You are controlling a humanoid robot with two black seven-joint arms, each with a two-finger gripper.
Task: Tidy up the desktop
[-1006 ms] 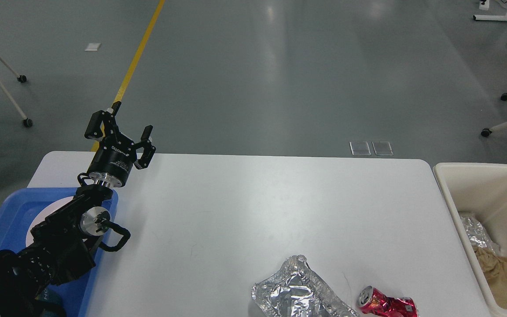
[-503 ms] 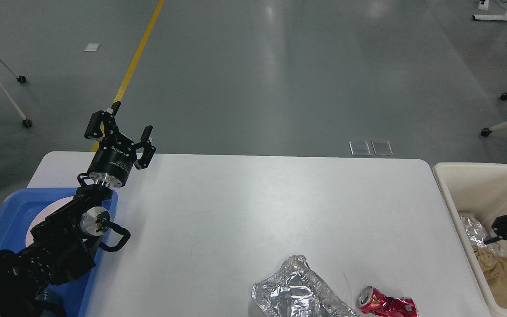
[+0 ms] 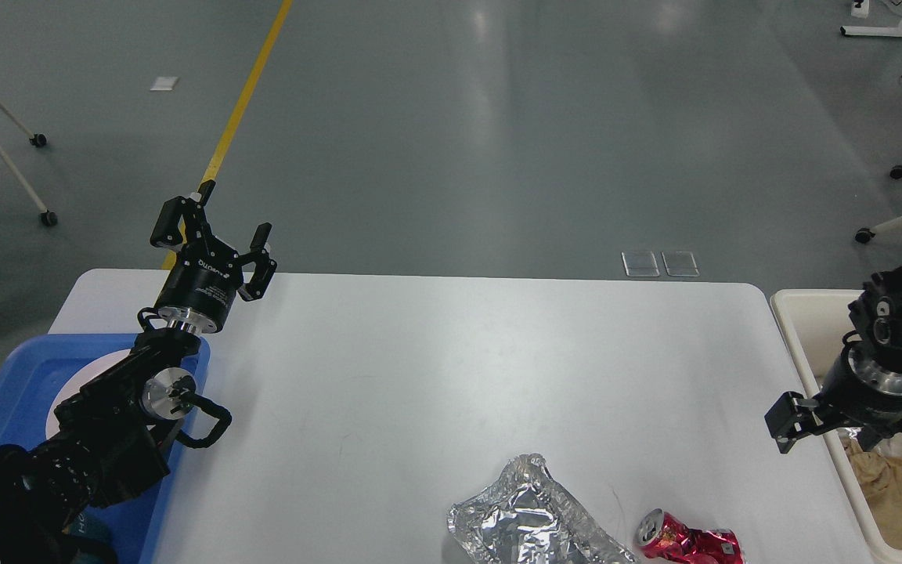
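Note:
The white desktop (image 3: 435,368) holds a crumpled sheet of silver foil (image 3: 533,513) and a crushed red can (image 3: 686,540), both at its front edge right of centre. My left gripper (image 3: 212,227) is open and empty, raised above the table's back left corner. My right gripper (image 3: 850,435) points down over the table's right edge beside the cream bin, above and to the right of the can. Its fingers are spread and hold nothing.
A cream bin (image 3: 811,301) stands off the table's right side with foil and brown paper (image 3: 901,497) inside. A blue tray (image 3: 20,376) with a white plate (image 3: 79,384) sits at the front left, partly under my left arm. Wheeled furniture legs stand on the grey floor.
My right arm has come in from the right edge, moving down and left from over the bin to the table's right edge. The left arm, foil and can have not moved.

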